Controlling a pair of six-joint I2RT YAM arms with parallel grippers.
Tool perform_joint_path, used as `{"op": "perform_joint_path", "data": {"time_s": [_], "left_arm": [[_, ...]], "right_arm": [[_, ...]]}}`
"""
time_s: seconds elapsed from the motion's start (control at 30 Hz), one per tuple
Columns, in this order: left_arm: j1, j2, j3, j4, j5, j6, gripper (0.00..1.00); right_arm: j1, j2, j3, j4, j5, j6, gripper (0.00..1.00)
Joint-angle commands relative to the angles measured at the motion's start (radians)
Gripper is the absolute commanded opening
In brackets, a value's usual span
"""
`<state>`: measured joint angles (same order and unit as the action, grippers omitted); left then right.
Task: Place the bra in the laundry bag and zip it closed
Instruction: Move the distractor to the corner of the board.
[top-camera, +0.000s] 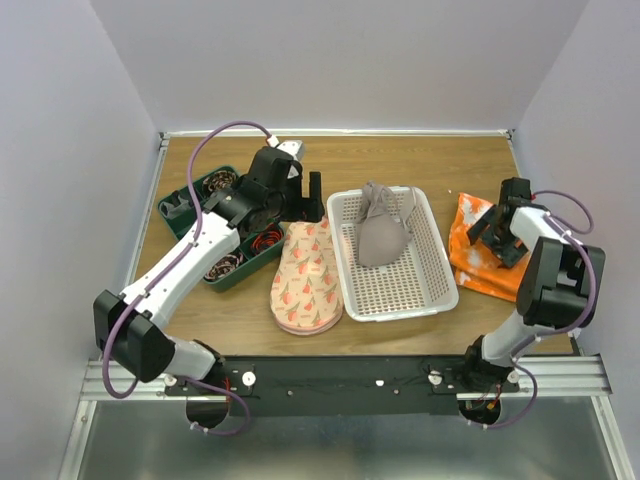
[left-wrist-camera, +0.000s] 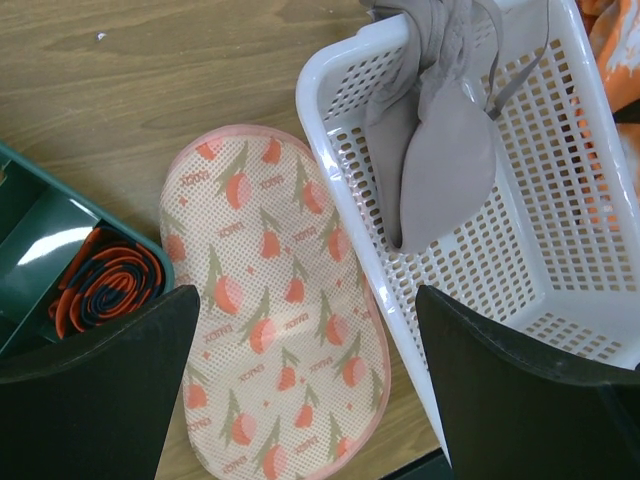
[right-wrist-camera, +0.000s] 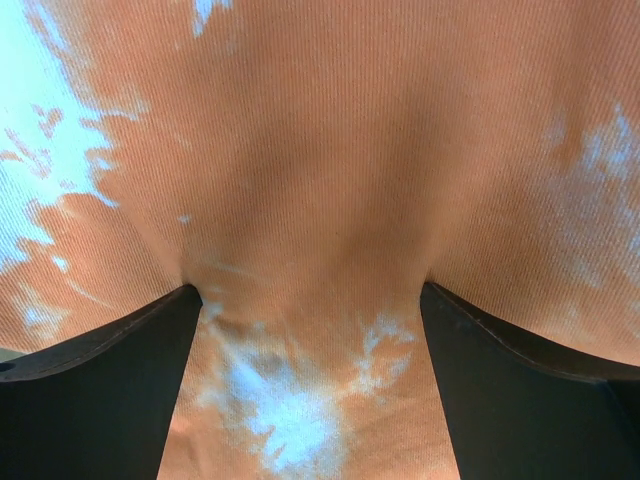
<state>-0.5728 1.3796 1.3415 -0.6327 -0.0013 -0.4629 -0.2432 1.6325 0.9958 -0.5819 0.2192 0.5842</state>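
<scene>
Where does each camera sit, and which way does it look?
Top external: above and behind the bases, looking down at the table; left arm and right arm show.
Left wrist: on the left arm, looking down at the laundry bag and the basket with the bra; the open left gripper shows.
Right wrist: close over the orange-and-white cloth; the open right gripper shows.
Shared: top and left wrist both see laundry bag, basket, bra.

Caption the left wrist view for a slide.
Open left claw over the fruit-print laundry bag, beside the white basket holding the bra.
</scene>
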Motion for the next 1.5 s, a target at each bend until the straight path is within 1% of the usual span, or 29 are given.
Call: {"op": "perform_joint_path", "data": {"time_s": [0.0,0.07,0.13,0.17,0.23,0.27,0.3,0.33,0.37,0.4,0.43,0.5,0.53,0.6,0.63,0.8,0.9,0.93,1.0,1.07,1.13,1.17,1.2,1.27,1.33,1.37,1.4,1.43,1.47], "left_arm": [[0.010,0.018,0.045,-0.016,0.034,0.035,0.99],[0.013,0.018,0.044,-0.012,0.035,0.036,0.99],[0.019,0.019,0.038,-0.005,0.038,0.036,0.99],[0.021,0.021,0.038,-0.004,0.040,0.040,0.99],[0.025,0.027,0.042,-0.010,0.047,0.055,0.99],[0.025,0.030,0.045,-0.015,0.046,0.061,0.99],[0.030,0.033,0.053,-0.019,0.046,0.067,0.99],[0.033,0.036,0.056,-0.025,0.044,0.078,0.99],[0.036,0.036,0.059,-0.028,0.040,0.081,0.99],[0.040,0.036,0.062,-0.030,0.041,0.084,0.99],[0.044,0.036,0.062,-0.030,0.040,0.087,0.99],[0.048,0.036,0.059,-0.027,0.040,0.086,0.99],[0.051,0.038,0.059,-0.024,0.041,0.084,0.99],[0.057,0.041,0.054,-0.019,0.049,0.081,0.99],[0.059,0.047,0.056,-0.019,0.052,0.081,0.99],[0.062,0.055,0.065,-0.027,0.057,0.084,0.99],[0.067,0.053,0.064,-0.032,0.046,0.089,0.99],[0.067,0.053,0.062,-0.028,0.043,0.089,0.99],[0.068,0.053,0.061,-0.025,0.047,0.087,0.99],[0.068,0.062,0.064,-0.027,0.060,0.087,0.99],[0.068,0.067,0.074,-0.033,0.069,0.087,0.99],[0.070,0.067,0.076,-0.035,0.069,0.089,0.99],[0.068,0.064,0.071,-0.033,0.063,0.089,0.99],[0.070,0.049,0.061,-0.016,0.063,0.084,0.99],[0.070,0.036,0.044,0.005,0.066,0.069,0.99],[0.070,0.032,0.041,0.008,0.075,0.066,0.99],[0.070,0.030,0.039,0.011,0.078,0.061,0.99],[0.070,0.027,0.039,0.011,0.080,0.058,0.99],[0.070,0.026,0.039,0.014,0.080,0.056,0.99]], "right_arm": [[-0.002,0.166,0.124,0.047,0.049,-0.089,1.00],[-0.002,0.200,0.199,0.057,0.054,-0.128,1.00],[-0.002,0.283,0.260,0.053,0.004,-0.153,1.00],[-0.001,0.312,0.344,0.050,-0.021,-0.199,1.00],[0.001,0.406,0.435,0.007,-0.050,-0.227,1.00],[0.002,0.437,0.473,0.002,-0.050,-0.257,1.00],[0.002,0.460,0.551,-0.005,-0.041,-0.265,1.00],[0.004,0.502,0.582,-0.004,-0.058,-0.282,1.00],[0.004,0.527,0.616,-0.016,-0.073,-0.335,1.00],[0.005,0.549,0.714,-0.041,-0.084,-0.357,1.00],[0.011,0.581,0.757,-0.088,-0.098,-0.377,1.00],[0.019,0.660,0.848,-0.125,-0.106,-0.441,1.00],[0.028,0.687,0.925,-0.157,-0.121,-0.460,1.00],[0.035,0.765,0.987,-0.188,-0.150,-0.500,1.00],[0.044,0.788,1.059,-0.217,-0.170,-0.509,1.00],[0.077,0.938,1.222,-0.282,-0.182,-0.618,1.00],[0.087,0.964,1.256,-0.318,-0.214,-0.641,1.00],[0.093,0.968,1.251,-0.312,-0.215,-0.647,1.00],[0.100,0.971,1.247,-0.314,-0.265,-0.697,1.00],[0.107,0.960,1.244,-0.288,-0.265,-0.705,1.00],[0.105,0.958,1.254,-0.300,-0.256,-0.718,1.00],[0.107,0.946,1.244,-0.294,-0.236,-0.722,1.00],[0.107,0.939,1.236,-0.280,-0.186,-0.692,1.00],[0.107,0.925,1.221,-0.266,-0.159,-0.696,1.00],[0.114,0.867,1.198,-0.236,-0.110,-0.659,1.00],[0.117,0.828,1.146,-0.216,-0.110,-0.652,1.00],[0.122,0.740,1.100,-0.188,-0.101,-0.627,1.00],[0.136,0.678,1.051,-0.105,-0.118,-0.636,1.00],[0.145,0.621,0.961,-0.058,-0.145,-0.645,1.00]]}}
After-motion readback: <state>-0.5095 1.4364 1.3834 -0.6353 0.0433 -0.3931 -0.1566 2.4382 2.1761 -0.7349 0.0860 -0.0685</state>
